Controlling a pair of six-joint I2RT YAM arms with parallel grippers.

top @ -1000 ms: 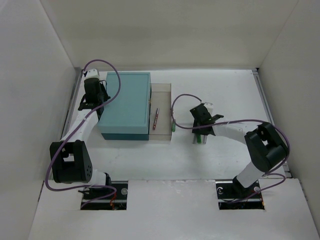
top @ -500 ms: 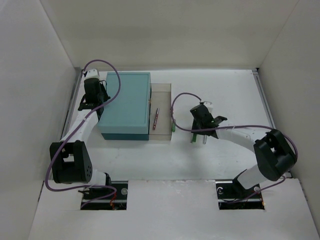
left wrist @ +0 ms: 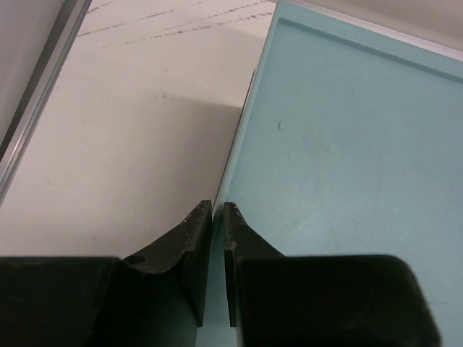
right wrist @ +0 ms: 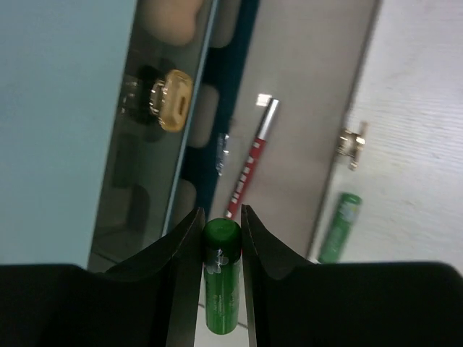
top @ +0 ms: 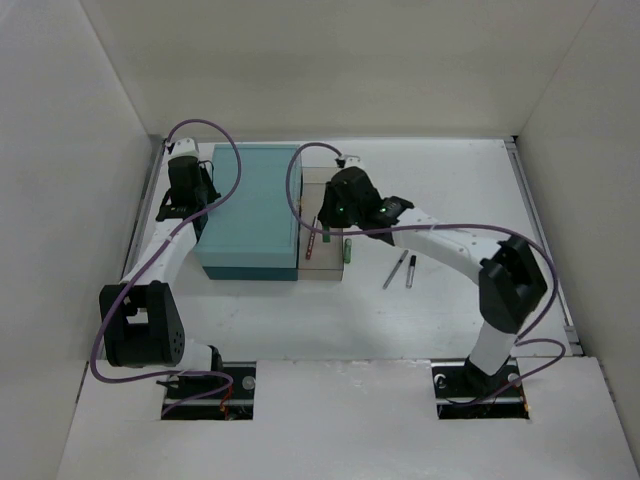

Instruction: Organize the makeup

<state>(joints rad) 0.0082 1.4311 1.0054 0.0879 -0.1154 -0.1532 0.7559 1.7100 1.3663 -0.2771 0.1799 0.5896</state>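
My right gripper (top: 333, 216) hovers over the clear drawer (top: 326, 178), shut on a green tube (right wrist: 221, 278) that stands between its fingers (right wrist: 221, 217). A red pencil (top: 313, 236) lies on the drawer floor, above the tube in the right wrist view (right wrist: 249, 170). A second green tube (top: 347, 250) lies on the table just outside the drawer's right wall, also in the right wrist view (right wrist: 340, 228). Two thin dark pencils (top: 395, 270) (top: 411, 271) lie on the table to the right. My left gripper (top: 200, 195) is shut and empty at the teal box's left edge (left wrist: 218, 206).
The large teal box (top: 250, 210) stands left of centre, with the drawer pulled out to its right. A gold-brown round thing (right wrist: 173, 108) and a peach shape (right wrist: 173, 18) show behind the drawer's clear wall. The drawer's gold handle (right wrist: 352, 141) sticks out. White walls enclose the table.
My right gripper has moved left and back from the table right of the drawer to above the drawer, carrying the green tube. The two dark pencils now show. The left arm has not moved.
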